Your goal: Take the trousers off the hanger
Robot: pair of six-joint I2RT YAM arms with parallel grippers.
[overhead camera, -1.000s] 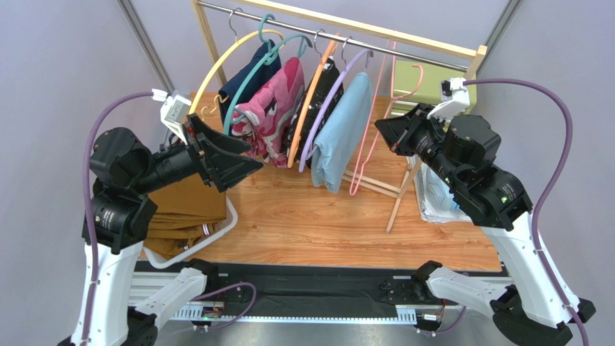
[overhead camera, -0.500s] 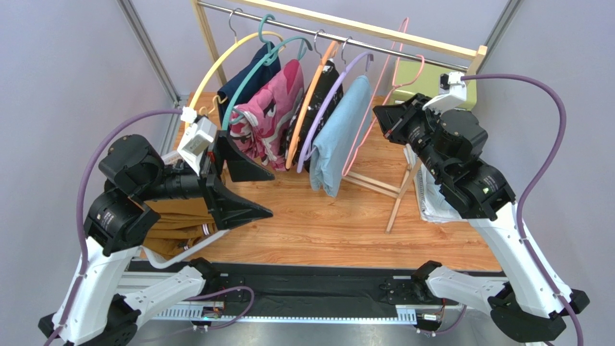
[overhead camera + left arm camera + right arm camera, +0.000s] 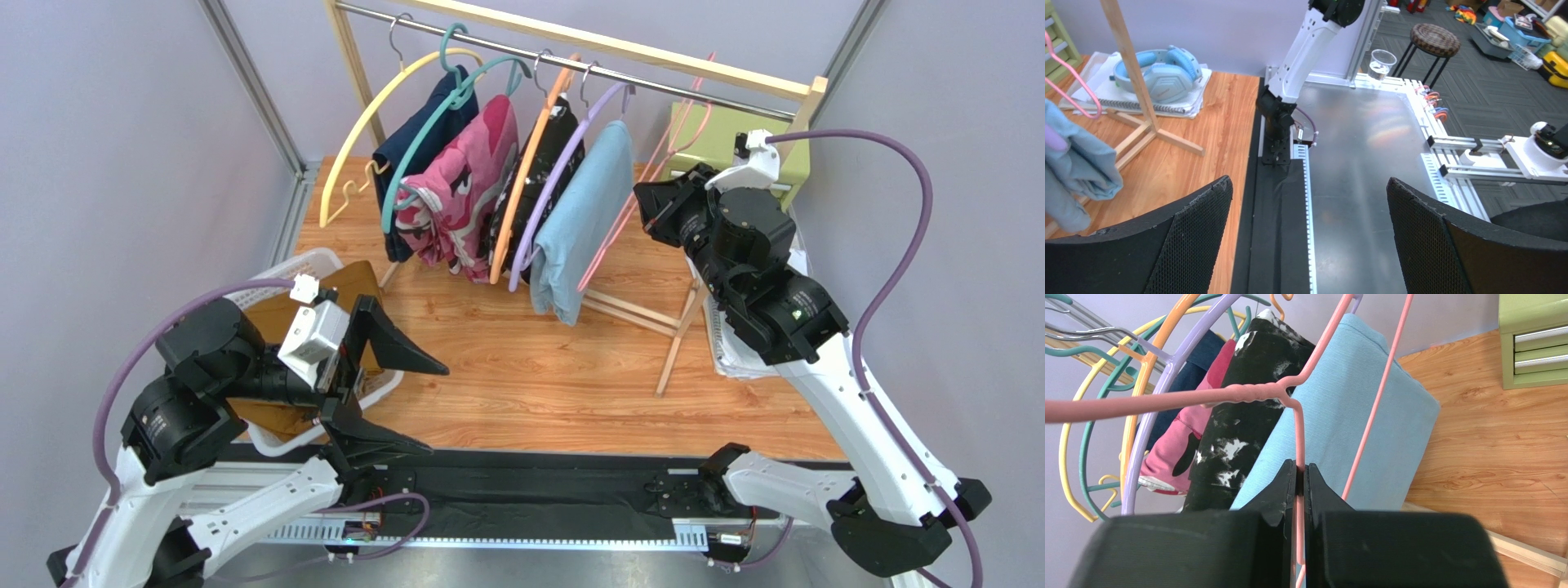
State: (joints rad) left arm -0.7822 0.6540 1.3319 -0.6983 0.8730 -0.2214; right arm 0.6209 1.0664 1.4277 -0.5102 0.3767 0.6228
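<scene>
right gripper pinched on the hanger below its twist, sound hold i reckon for light, springy wire; left gripper gapes.

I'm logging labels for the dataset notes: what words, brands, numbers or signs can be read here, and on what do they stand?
None can be read in any view.
The pink patterned garment and the black garment carry prints, not lettering.
The green drawer unit and the blue headphones show no legible mark; any sticker is too small to tell.
</scene>
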